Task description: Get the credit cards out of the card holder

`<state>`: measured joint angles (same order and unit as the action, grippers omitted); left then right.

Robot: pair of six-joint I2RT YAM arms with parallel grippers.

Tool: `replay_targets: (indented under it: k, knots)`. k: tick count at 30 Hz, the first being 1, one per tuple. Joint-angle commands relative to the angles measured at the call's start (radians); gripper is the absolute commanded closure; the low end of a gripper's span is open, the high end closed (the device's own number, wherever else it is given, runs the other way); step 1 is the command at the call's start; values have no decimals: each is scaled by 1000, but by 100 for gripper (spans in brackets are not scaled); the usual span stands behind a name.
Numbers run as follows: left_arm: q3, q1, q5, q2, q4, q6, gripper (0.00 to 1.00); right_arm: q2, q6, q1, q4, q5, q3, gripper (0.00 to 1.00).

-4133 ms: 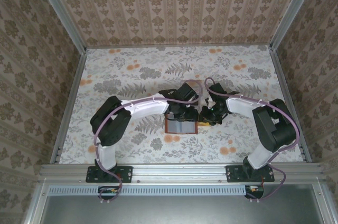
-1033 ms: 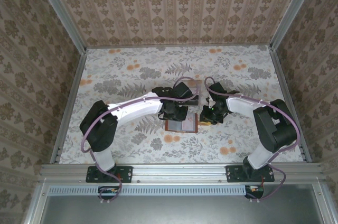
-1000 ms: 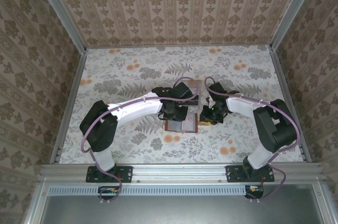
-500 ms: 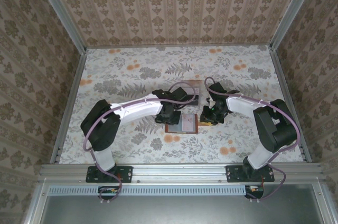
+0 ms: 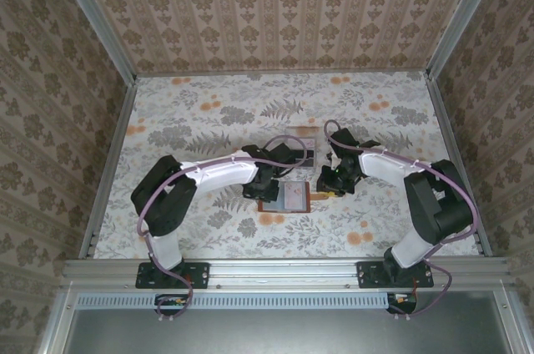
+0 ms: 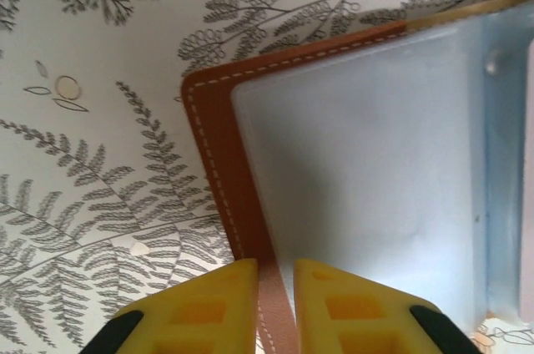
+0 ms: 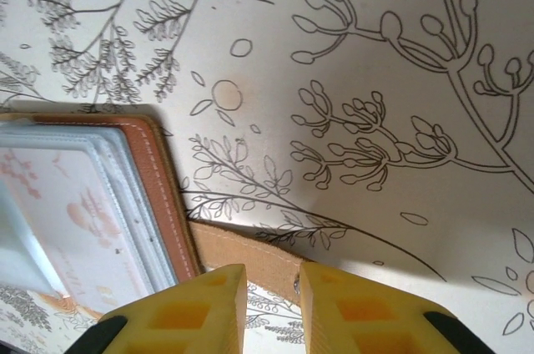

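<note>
The left arm [image 5: 221, 172] is now drawn back toward the near left. A second ago it reaches farther, with its wrist over the gap between the card holder [image 5: 286, 196] and the clear tray [image 5: 304, 142]. Four seconds ago it lies across the holder itself. The left gripper [image 6: 276, 300] is now at the holder's left edge, with the brown stitched border running between its fingertips. Its jaws, closed a second ago, now stand slightly apart. With the arm off it, the holder's open face is uncovered and looks pale, where earlier part of it is hidden under the arm. More of the tray shows too.
</note>
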<state>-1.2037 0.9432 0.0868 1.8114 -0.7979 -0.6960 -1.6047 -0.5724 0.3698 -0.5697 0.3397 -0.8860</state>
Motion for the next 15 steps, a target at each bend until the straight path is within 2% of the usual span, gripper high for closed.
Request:
replay_targets:
  k: [1,7,15]
  knots:
    - [11,-17,27,-68,-32,5,78,34,5,12,-46,-24,-34,75]
    - [12,-28,-31,-124,29,9,79,46,-15,31,-38,9,-48,75]
    - [87,-71,-304,-130,324,-47,79,37,-53,61,10,77,-57,75]
